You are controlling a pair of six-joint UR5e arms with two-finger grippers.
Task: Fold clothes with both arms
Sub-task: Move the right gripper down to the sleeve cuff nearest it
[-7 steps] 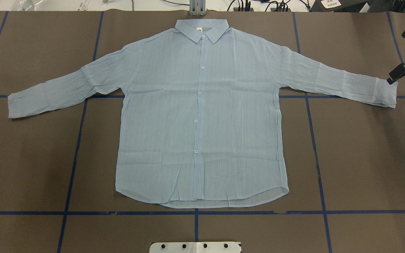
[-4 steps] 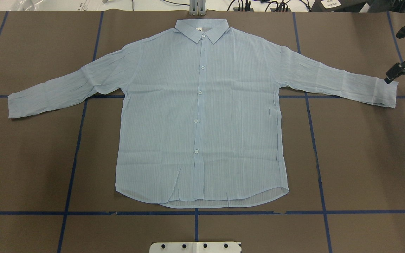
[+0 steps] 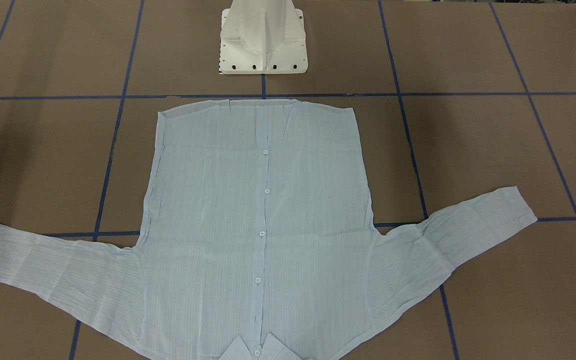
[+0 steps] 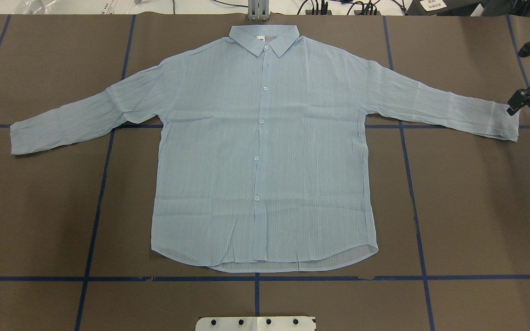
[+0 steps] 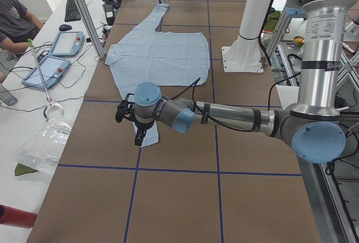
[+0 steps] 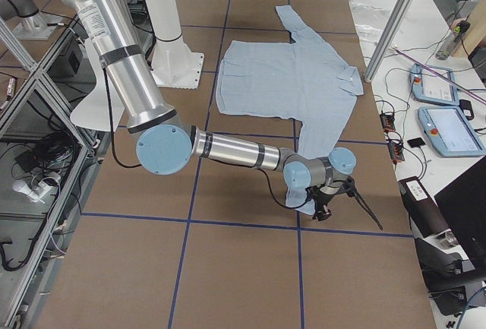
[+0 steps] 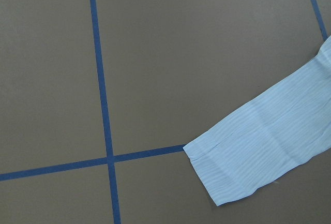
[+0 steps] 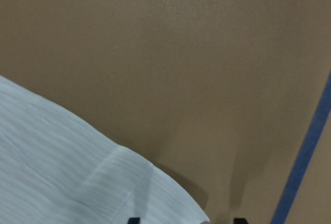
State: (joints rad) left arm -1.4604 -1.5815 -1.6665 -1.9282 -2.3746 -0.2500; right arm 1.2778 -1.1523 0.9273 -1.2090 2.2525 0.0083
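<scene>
Brown table [image 3: 468,150], front view: shirt [image 3: 258,210] flat, centre frame. Overhead: right gripper [image 4: 515,102] at far-right cuff [image 4: 506,122]. Left-side view: left gripper [image 5: 138,135] over other cuff [image 5: 150,140], state can't tell. Right wrist: fingertips [image 8: 133,220] apart astride cuff corner (pre-grasp, I'd judge); next: pinch, fold sleeve inwd.

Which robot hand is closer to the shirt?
Right. The right gripper is low, right at one cuff of the shirt; the left gripper hangs higher above the other cuff.

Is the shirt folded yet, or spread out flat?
Spread flat. The thin pale-blue striped long-sleeved shirt lies buttoned side up, both sleeves stretched outward, nothing folded over.
</scene>
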